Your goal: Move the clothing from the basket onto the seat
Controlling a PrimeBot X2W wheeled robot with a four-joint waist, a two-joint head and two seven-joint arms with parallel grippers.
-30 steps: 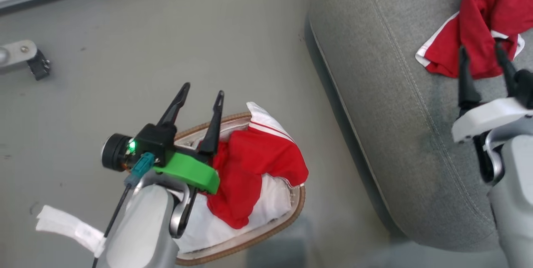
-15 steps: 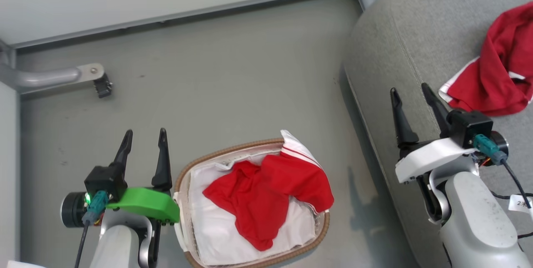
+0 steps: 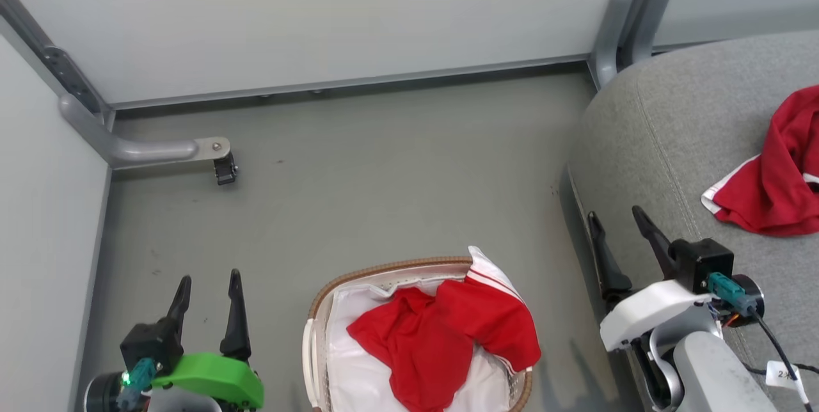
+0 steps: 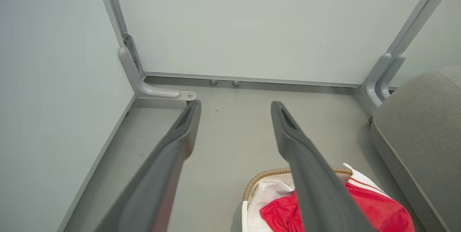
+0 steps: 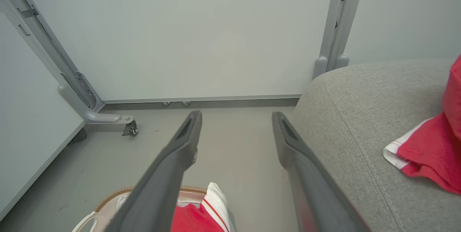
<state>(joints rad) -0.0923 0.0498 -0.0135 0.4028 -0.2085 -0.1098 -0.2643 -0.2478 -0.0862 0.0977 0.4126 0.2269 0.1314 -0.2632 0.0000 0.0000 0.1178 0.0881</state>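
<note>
red garment (image 3: 441, 348) lies heaped in the basket (image 3: 384, 267), just right of the left claw (image 3: 209, 279) and left of the right claw (image 3: 615, 215); both claws gape, released, likely readying a pick. the second garment (image 3: 774, 194) rests on the seat (image 3: 665, 130), right of the right claw. a grey frame foot (image 3: 211, 153) stands far ahead of the left claw; nothing blocks the basket.

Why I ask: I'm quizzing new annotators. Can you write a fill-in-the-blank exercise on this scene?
1. The basket on the floor holds ____ red garment.
2. The seat bearing the second red garment is ____ in colour.
3. The left gripper and right gripper both stand ____, holding nothing.
Missing words: one; grey; open.
</note>
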